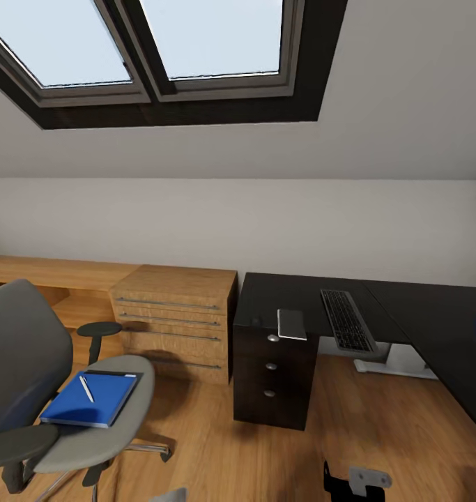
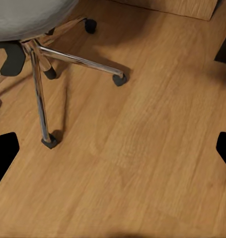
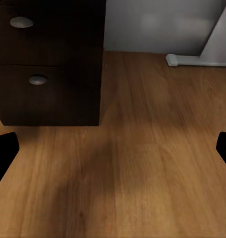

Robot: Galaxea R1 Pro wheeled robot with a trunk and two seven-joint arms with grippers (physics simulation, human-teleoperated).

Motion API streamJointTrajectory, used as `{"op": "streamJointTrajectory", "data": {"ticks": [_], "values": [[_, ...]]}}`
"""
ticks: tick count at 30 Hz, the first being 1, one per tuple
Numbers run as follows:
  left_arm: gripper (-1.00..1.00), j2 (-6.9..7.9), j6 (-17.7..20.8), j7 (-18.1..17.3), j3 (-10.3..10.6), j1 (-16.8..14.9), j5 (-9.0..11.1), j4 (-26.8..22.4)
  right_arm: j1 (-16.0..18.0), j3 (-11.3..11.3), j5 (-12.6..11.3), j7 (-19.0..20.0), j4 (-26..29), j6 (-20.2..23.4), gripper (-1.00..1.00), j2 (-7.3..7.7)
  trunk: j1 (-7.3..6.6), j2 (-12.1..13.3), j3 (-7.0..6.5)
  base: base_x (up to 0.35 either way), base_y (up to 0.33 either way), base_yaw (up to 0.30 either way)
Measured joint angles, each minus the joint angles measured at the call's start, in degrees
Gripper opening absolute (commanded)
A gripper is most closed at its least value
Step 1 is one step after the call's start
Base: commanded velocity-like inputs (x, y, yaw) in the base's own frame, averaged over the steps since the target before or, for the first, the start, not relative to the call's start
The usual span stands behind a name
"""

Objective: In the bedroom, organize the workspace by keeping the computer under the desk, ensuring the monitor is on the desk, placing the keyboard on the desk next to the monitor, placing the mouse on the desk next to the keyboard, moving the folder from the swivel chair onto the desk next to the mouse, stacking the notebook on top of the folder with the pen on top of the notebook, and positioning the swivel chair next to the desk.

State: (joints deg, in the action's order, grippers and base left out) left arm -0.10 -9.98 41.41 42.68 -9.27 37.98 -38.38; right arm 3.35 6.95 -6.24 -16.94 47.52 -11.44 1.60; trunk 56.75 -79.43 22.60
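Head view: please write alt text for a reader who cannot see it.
A grey swivel chair carries a blue folder with a pen on top. To its right a black desk holds a keyboard, under skylights.

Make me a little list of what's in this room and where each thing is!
room: attic bedroom, skylights, wood floor
swivel chair: left of the desk, apart from it
folder: lying on the chair seat
pen: on top of the folder
desk: black, with a three-drawer unit
keyboard: on the desk
small grey flat thing: on the desk, beside the keyboard
wooden drawer chest: between chair and desk
left gripper: open, over the floor
right gripper: open, over the floor
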Motion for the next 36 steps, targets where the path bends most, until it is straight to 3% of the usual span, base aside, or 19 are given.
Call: {"op": "streamJointTrajectory", "data": {"ticks": [3,6,12,21,27,36], "values": [[1.00,-0.02,-1.6,-0.1,0.2,0.0,0.1,0.8,0.0,0.1,0.0,0.0,-2.6,-2.7,1.00,0.04,0.00,0.0,0.00,0.000,0.000,0.000],[1.00,-0.06,-2.6,0.0,1.6,0.0,0.2,1.9,-0.1,0.1,0.1,0.0,-4.7,-6.5,1.00,-0.01,0.00,0.0,0.01,0.000,0.000,0.000],[1.00,-0.36,-2.8,0.0,3.1,0.0,0.2,3.2,-0.1,0.2,0.1,-0.1,-5.3,-9.1,1.00,-0.08,0.00,0.0,0.00,0.000,0.000,0.000],[1.00,-0.75,-2.9,0.0,3.4,0.0,0.3,4.3,-0.1,0.2,0.1,-0.1,-8.9,-9.8,1.00,-0.66,0.00,0.0,0.14,0.000,0.000,0.000],[1.00,-2.14,-2.9,0.0,3.4,0.0,0.3,6.0,-0.1,0.2,-0.2,-0.2,-10.6,-10.1,1.00,-1.03,0.00,0.0,0.59,0.000,0.000,0.000],[1.00,-2.91,-3.0,0.0,3.4,0.0,0.3,7.7,0.0,0.2,-0.1,-0.2,-11.6,-10.1,1.00,-1.83,0.00,0.0,1.38,0.000,0.000,-0.024]]}}
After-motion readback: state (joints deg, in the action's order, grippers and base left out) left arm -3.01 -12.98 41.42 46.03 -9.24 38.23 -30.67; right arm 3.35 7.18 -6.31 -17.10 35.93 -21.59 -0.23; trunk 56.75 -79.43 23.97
